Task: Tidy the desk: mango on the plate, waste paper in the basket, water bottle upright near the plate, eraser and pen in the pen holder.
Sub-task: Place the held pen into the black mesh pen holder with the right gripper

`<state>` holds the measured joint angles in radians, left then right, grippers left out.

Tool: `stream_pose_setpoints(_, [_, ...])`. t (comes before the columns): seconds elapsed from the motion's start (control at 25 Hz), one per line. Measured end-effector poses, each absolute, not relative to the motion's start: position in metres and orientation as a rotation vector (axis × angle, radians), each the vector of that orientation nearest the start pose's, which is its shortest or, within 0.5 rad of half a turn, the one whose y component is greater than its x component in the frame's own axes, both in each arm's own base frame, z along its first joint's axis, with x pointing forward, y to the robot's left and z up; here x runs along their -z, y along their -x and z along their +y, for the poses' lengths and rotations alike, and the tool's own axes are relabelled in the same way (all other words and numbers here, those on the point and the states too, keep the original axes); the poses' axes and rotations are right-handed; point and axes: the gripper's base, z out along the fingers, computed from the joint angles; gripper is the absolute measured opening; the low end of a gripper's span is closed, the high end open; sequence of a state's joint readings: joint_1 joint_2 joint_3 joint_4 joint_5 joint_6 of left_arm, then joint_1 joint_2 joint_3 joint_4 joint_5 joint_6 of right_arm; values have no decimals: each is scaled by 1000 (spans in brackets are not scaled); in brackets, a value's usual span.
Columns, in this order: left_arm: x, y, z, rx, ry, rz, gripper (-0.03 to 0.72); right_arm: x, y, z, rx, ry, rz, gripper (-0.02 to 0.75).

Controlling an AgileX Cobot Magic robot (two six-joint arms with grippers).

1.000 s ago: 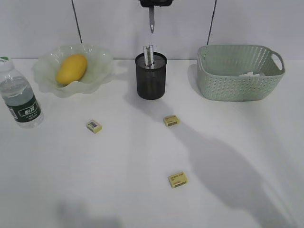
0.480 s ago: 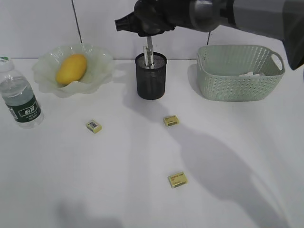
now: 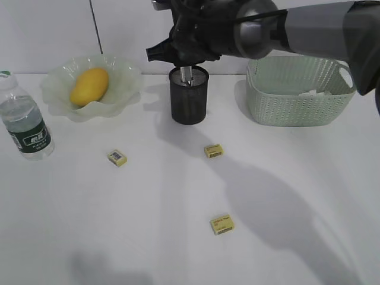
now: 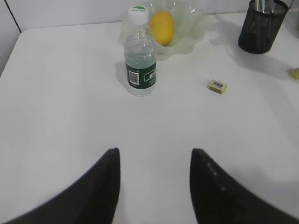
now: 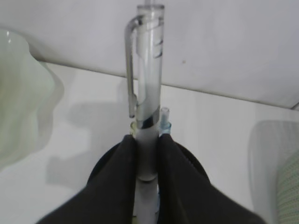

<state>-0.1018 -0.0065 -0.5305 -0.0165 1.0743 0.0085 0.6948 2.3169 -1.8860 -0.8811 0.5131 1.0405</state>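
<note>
Left gripper [image 4: 154, 186]: jaws apart, empty; fingertips in view.
Erasers [image 3: 222, 224]: three loose on desk [image 3: 148, 208].
Right gripper [image 5: 147, 154]: clamped on pen [image 5: 147, 93] above pen holder [image 3: 189, 98]; pen tip hidden.
Waste paper [image 3: 313, 92]: partly visible inside basket [image 3: 297, 98].

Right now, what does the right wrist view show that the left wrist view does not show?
Only the right wrist view shows the right gripper shut on a clear pen, held upright over the pen holder. Only the left wrist view shows the open left gripper, the water bottle, the mango and one yellow eraser. Both show the plate, the pen holder and the desk.
</note>
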Motion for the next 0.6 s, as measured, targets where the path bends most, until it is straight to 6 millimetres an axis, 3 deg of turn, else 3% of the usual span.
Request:
stream_pose_setpoints(0.4, [-284,10,0,79,-113,2019,372,-177,-425,309,-57,319,2206,123])
stream_pose_setpoints(0.48, [-284,10,0,79,-113,2019,372,-175,-425,309,-57,317,2211,155])
stream_pose_setpoints(0.6, [-284,10,0,79,-113,2019,372,-175,-424,309,-58,315,2214,272])
